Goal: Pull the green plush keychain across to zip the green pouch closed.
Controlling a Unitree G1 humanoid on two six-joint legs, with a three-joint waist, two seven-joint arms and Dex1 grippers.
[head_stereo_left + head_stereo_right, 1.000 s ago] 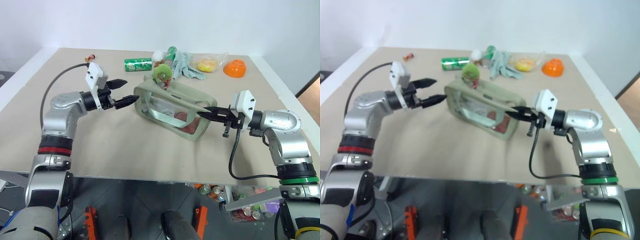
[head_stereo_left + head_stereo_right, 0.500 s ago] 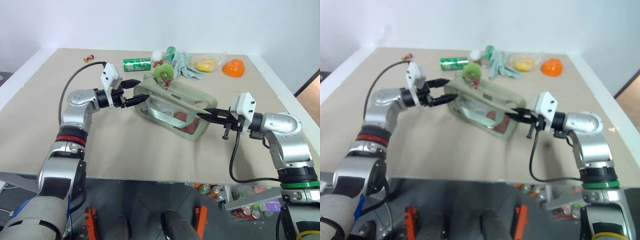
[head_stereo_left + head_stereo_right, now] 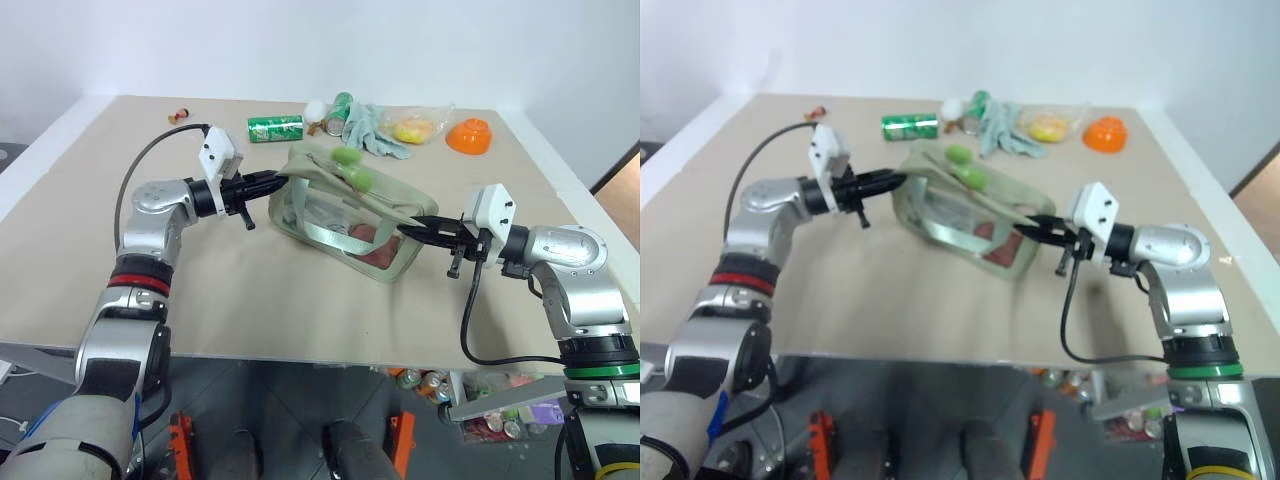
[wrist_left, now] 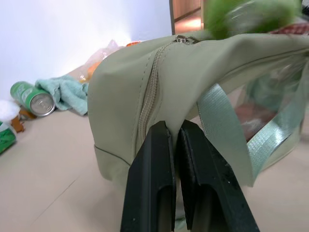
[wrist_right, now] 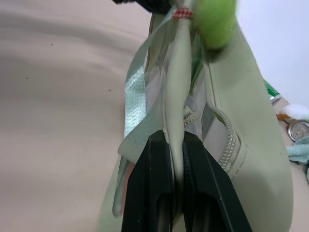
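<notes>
The green pouch [image 3: 345, 222] lies in the middle of the table, pale sage with clear sides and a strap. Its green plush keychain [image 3: 352, 166] shows as a blurred lime blob on the top edge, near the middle. My left gripper [image 3: 285, 180] is shut on the fabric at the pouch's left end; in the left wrist view the fingers [image 4: 157, 188] pinch it just beside the zipper. At the right end, my right gripper [image 3: 410, 232] is shut on the pouch's fabric edge [image 5: 176, 96], with the keychain [image 5: 215, 21] beyond it.
Along the table's far edge lie a green can [image 3: 276, 128], a pale glove-like cloth [image 3: 372, 130], a yellow thing in a plastic bag [image 3: 413, 129] and an orange bowl [image 3: 469, 136]. A small red item [image 3: 179, 116] sits at the far left.
My left gripper went from open beside the pouch's left end to shut on it. The keychain has swung rightward along the top. The right gripper kept its hold.
</notes>
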